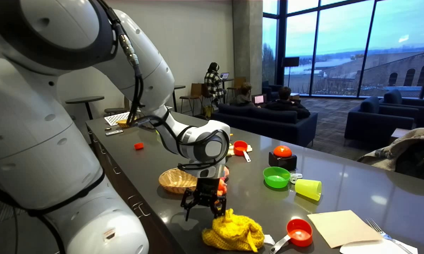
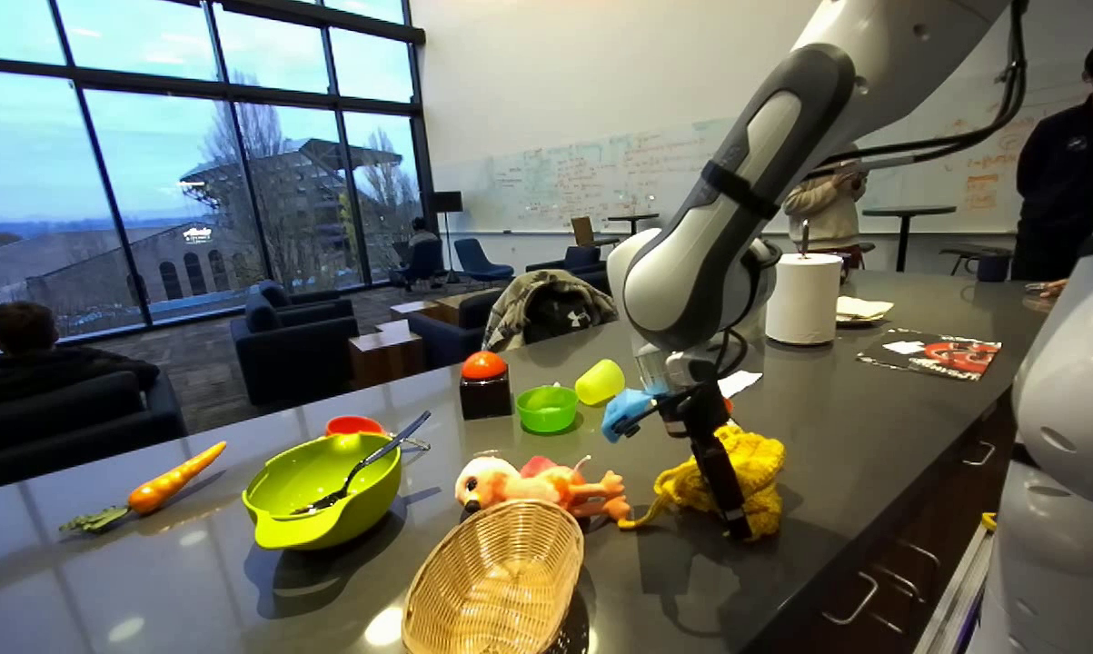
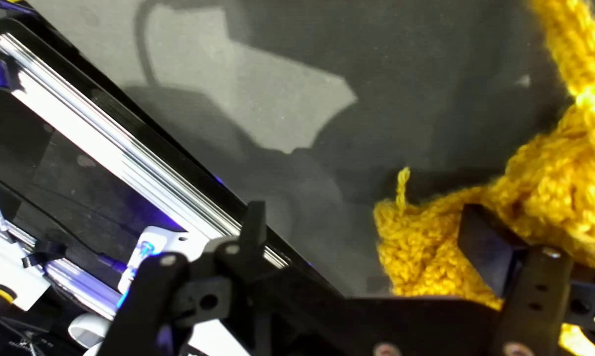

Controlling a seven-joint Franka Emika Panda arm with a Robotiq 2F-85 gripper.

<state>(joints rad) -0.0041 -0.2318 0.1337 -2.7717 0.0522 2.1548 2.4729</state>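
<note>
My gripper (image 1: 203, 215) is open, fingers pointing down, just above the dark counter (image 2: 837, 427). Nothing shows clamped in its jaws. A crumpled yellow knitted piece (image 1: 234, 234), perhaps a hat, lies beside it in both exterior views. In the wrist view, the right finger overlaps the yellow knit (image 3: 421, 247), while the left finger stands apart from it, over the counter's edge. Whether the right finger touches the yarn, I cannot tell. An orange plush toy (image 2: 546, 486) and an oval wicker basket (image 2: 501, 581) are close by on the counter.
Near the gripper are a green bowl (image 1: 276, 177), a lime cup (image 1: 308, 189), a red button on a black box (image 1: 282, 158) and a red measuring cup (image 1: 300, 233). A lime bowl (image 2: 323, 495) holding a utensil, a carrot (image 2: 169, 481) and a paper roll (image 2: 802, 300) stand farther off.
</note>
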